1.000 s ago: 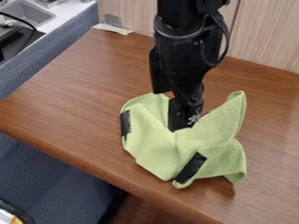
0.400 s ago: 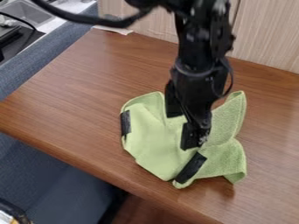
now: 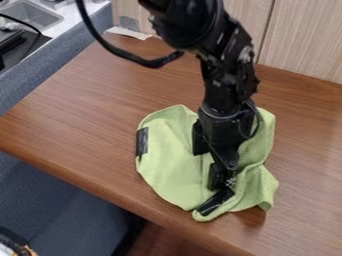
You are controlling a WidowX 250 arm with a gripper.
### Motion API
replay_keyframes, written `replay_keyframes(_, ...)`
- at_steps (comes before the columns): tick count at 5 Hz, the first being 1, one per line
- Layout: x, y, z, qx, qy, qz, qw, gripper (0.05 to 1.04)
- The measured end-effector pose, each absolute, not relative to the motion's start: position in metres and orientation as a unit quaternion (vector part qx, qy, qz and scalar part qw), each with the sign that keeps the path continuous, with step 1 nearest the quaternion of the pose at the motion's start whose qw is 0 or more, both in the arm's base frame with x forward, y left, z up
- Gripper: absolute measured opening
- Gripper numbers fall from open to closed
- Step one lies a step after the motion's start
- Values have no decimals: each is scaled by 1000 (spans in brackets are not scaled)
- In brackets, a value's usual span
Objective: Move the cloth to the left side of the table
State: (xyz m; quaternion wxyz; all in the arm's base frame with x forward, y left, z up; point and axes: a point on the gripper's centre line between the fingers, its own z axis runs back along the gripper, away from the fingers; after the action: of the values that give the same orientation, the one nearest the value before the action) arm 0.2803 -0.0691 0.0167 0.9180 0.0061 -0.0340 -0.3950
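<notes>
Black gripper (image 3: pixel 222 184), one, lowered on green cloth (image 3: pixel 170 165)

We list it pointing down at the cloth's near part, beside a black strip (image 3: pixel 215 202); whether it is apart, together or clamped, we cannot tell. Cloth: one, rumpled, lying on the brown wooden table (image 3: pixel 73 125), close to its near edge, just right of the middle of our view. We note a second black strip (image 3: pixel 142 141) on its left edge. Farther back, we record a pale scrap (image 3: pixel 129 33) at the table's far edge, pale wall panels (image 3: pixel 304 40) behind, and a sink (image 3: pixel 30 14) at upper left.
</notes>
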Motion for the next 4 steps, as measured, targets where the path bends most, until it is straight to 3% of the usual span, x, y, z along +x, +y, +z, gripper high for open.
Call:
replay_keyframes(2, 290, -52, 15, 9, -40, -379, 924, 1001)
replay_keyframes(4, 320, 4, 20, 23, -37, -333, 942, 1000)
